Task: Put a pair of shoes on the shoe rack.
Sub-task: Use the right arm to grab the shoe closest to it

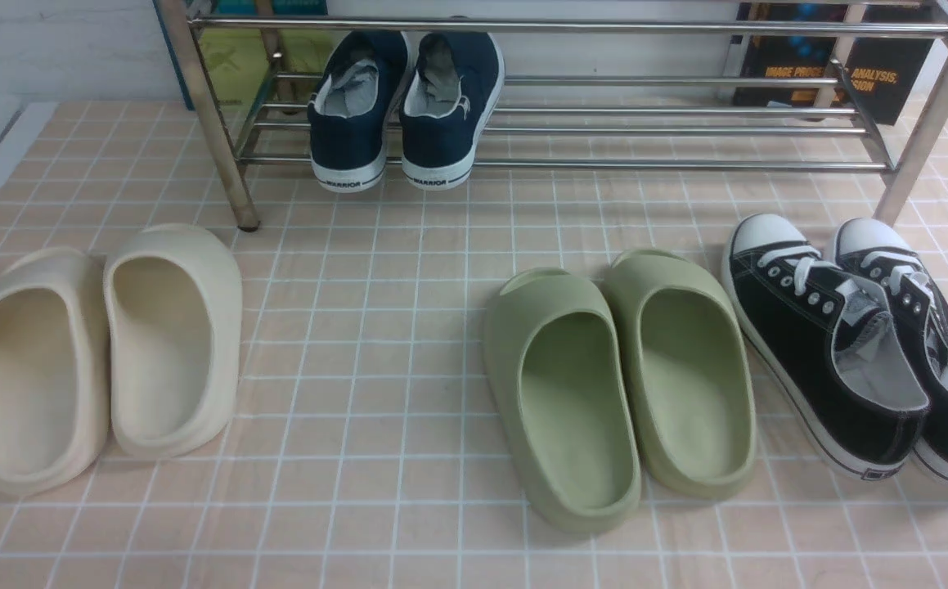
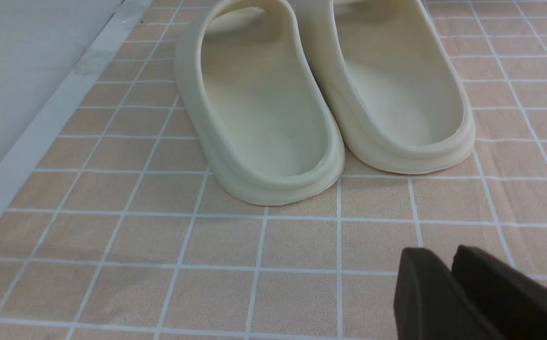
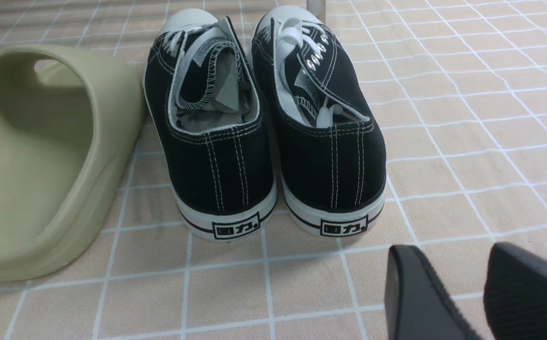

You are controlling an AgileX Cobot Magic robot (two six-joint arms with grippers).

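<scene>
Sneakers (image 3: 221, 165) | floor, just ahead of right gripper (image 3: 450, 257) | jaws seemingly apart

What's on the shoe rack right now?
A pair of navy slip-ons stands on the shoe rack's lower tubes, near its left end, heels toward the camera. The top tier's surface is cut off above the frame.

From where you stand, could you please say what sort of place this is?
Likely a home entryway: a chrome shoe rack holding navy WARRIOR slip-ons, with green foam slippers and black canvas sneakers on tile-patterned floor.
</scene>
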